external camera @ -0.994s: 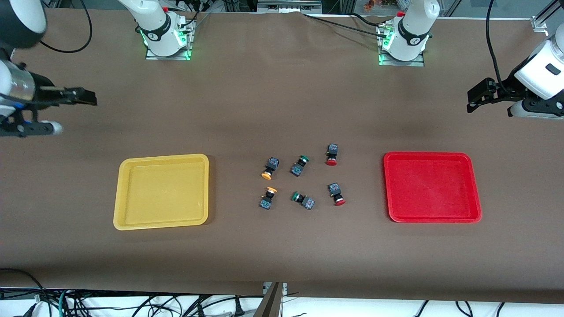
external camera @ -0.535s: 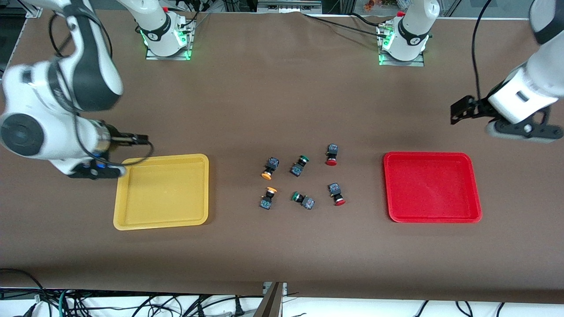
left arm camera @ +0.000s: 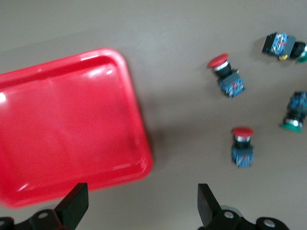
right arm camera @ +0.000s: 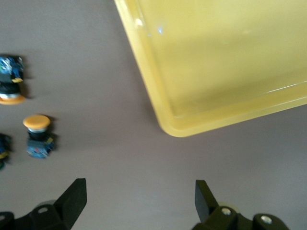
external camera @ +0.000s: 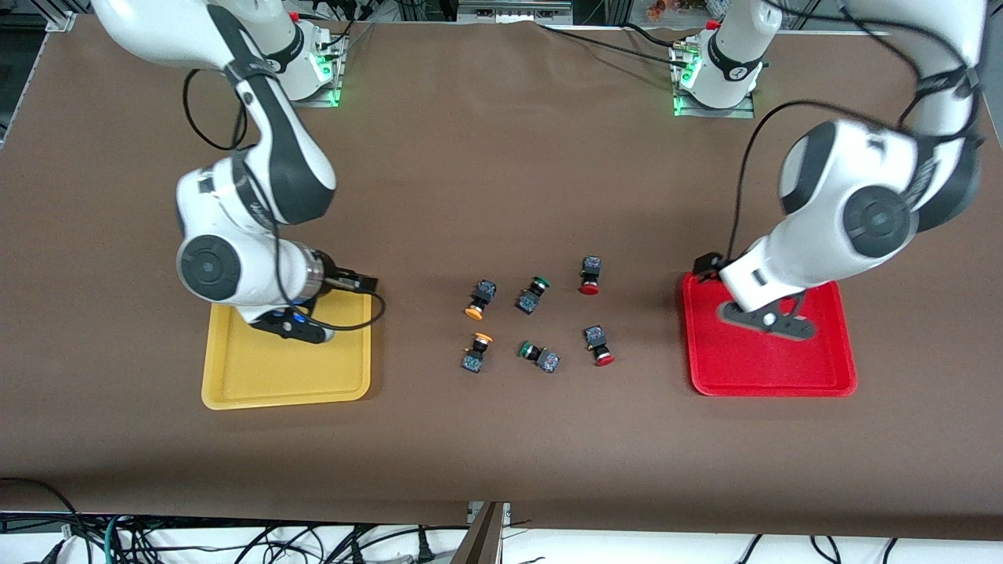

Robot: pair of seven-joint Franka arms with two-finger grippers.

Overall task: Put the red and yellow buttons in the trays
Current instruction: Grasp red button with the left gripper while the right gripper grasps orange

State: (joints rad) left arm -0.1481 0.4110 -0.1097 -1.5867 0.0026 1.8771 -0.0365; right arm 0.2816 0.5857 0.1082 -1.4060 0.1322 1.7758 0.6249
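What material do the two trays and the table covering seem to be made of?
Red tray and yellow tray: likely glossy moulded plastic, given the bright highlights and the smooth rounded rims. Table covering: matte brown, with no shine; it looks like a cloth or a mat, but the exact material is uncertain.

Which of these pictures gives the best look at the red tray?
The left wrist view: the red tray fills much of it, nothing on top, though one side is cut off. In the front view the left arm covers part of the red tray. The right wrist view misses it.
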